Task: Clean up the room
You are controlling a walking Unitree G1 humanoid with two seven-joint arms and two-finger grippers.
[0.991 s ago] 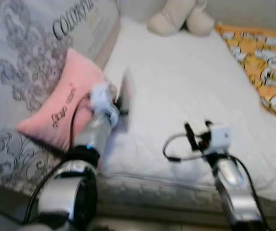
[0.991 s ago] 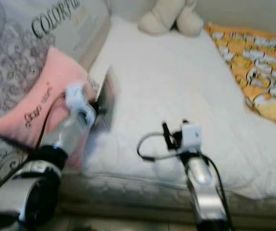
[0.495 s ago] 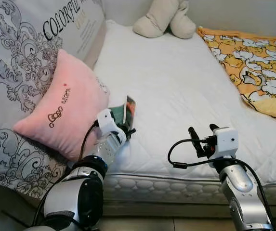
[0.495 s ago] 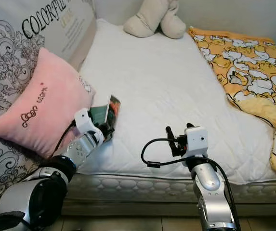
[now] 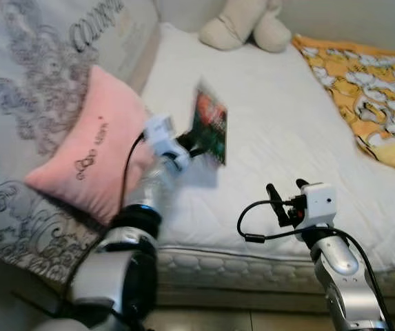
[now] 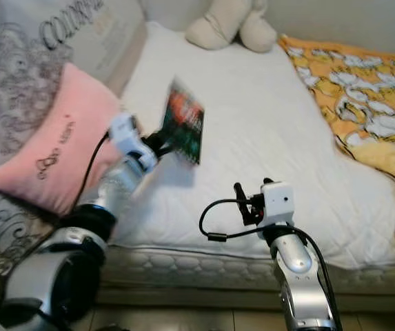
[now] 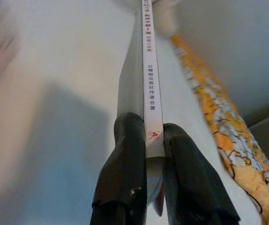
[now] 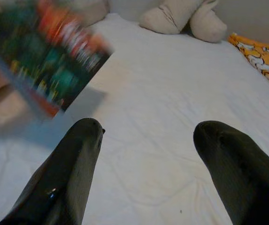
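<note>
My left gripper (image 5: 193, 146) is shut on a thin book (image 5: 209, 125) with a green and red cover, held up above the white mattress (image 5: 273, 124) beside the pink pillow (image 5: 90, 148). In the left wrist view the two black fingers (image 7: 125, 173) clamp the book's white spine (image 7: 151, 89). My right gripper (image 5: 284, 196) hovers open over the mattress's near edge, nothing between its fingers (image 8: 68, 173). The blurred book (image 8: 49, 70) also appears in the right wrist view.
A large grey patterned cushion (image 5: 38, 76) leans along the bed's left side. A beige plush toy (image 5: 245, 27) sits at the far end. An orange patterned blanket (image 5: 373, 96) covers the right side. The floor (image 5: 204, 321) lies below the bed edge.
My left arm has swung the book further out and to the right. The right arm has barely moved. The camera has shifted slightly.
</note>
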